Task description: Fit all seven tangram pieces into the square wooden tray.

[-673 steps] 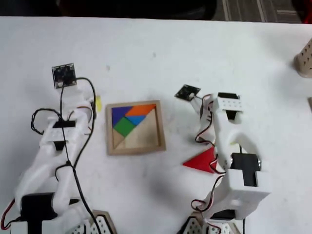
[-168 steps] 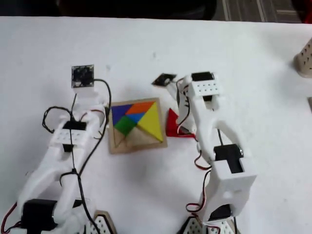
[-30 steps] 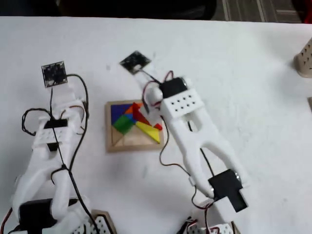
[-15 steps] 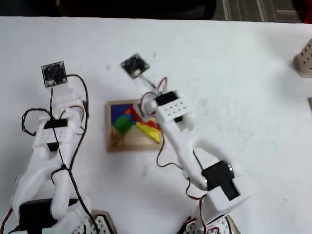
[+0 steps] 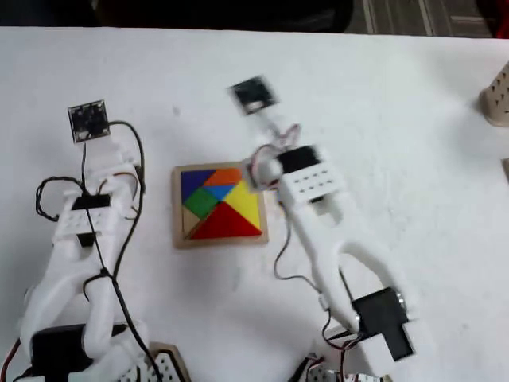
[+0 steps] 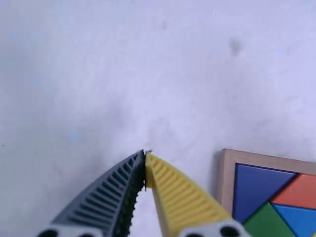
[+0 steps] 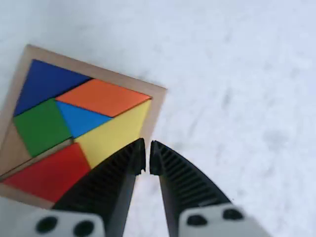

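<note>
One surface (image 5: pixel 398 103): white, carrying the tray and both arms.
Two arms: the left arm (image 5: pixel 83 227) lies along the tray's blue-and-green side, a little apart from it. The right arm (image 5: pixel 338 239) lies off the opposite, yellow side, its wrist close to the tray's orange corner.
Tray (image 5: pixel 177 208): square, wooden, flat on the surface between the two arms.
Left gripper (image 6: pixel 145 157): jaws closed tip to tip, nothing between them, over bare surface just outside the tray's blue corner.
Right gripper (image 7: pixel 146 148): jaws drawn together save a thin slit, holding nothing, above the tray's rim beside the yellow piece.
Red piece (image 5: pixel 224 227): large triangle, long edge against the tray rim nearest the arm bases, point toward the tray's middle.
Yellow piece (image 5: pixel 246 203): large triangle, long edge against the rim on the right arm's side, touching the red piece.
Blue piece (image 5: pixel 193 183): medium triangle in the tray's far corner on the left arm's side.
Orange piece (image 5: pixel 227 177): parallelogram along the tray's far rim, between blue and yellow.
Green piece (image 5: pixel 200 203): square, left of the tray's middle, touching the blue piece.
Light-blue piece (image 5: pixel 219 192): small triangle near the tray's middle, between orange, green and yellow.
Wood-coloured patch (image 5: pixel 188 224): triangular, inside the tray between green and red. Whether it is a piece or bare tray floor cannot be told.
</note>
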You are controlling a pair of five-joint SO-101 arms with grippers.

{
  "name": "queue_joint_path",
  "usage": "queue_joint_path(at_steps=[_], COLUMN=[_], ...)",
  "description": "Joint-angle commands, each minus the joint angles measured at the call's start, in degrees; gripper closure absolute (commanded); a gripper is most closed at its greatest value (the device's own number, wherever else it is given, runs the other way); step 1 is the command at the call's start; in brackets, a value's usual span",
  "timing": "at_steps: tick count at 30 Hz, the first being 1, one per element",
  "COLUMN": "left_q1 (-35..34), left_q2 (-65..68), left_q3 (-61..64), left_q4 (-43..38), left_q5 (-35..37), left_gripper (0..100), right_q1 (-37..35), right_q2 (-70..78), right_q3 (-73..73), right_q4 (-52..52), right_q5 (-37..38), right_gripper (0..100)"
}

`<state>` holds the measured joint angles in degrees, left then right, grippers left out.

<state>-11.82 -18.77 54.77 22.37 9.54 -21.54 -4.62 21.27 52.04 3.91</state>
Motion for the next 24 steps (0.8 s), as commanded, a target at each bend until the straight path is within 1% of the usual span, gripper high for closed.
queue_joint_path(at_steps=[1, 5, 10, 12, 17, 19, 21, 24], left_q1=[5.5, 10.9, 17.3, 22.1, 37.4, 41.9, 44.1, 44.3], left_q2=[-0.9, -0.9, -0.9, -0.9, -0.4, -0.4, -0.3, -0.3], left_q3=[-1.8, -1.3, -1.6, -1.7, 0.0, 1.1, 1.8, 2.7], left_q4=[-1.8, -1.8, -1.8, -1.8, -1.8, -2.5, -4.7, -6.2], left_q5=[0.1, 0.1, 0.4, 0.4, 0.4, 0.4, 0.4, 0.4], left_gripper=[98, 98, 98, 98, 98, 98, 98, 98], right_q1=[6.3, 11.0, 11.4, 11.0, 11.2, 11.3, 11.3, 11.3], right_q2=[-3.0, -3.0, -2.9, -2.9, -2.9, -2.9, -2.9, -2.9], right_q3=[1.0, 3.7, 5.7, 6.0, 6.0, 6.0, 6.0, 6.0], right_q4=[-4.5, -12.0, -15.3, -15.4, -15.4, -15.4, -15.3, -15.2], right_q5=[-2.0, -1.9, -1.9, -1.9, -1.9, -1.8, -1.8, -1.8], right_gripper=[98.1, 98.1, 98.1, 98.1, 98.1, 98.1, 98.1, 98.1])
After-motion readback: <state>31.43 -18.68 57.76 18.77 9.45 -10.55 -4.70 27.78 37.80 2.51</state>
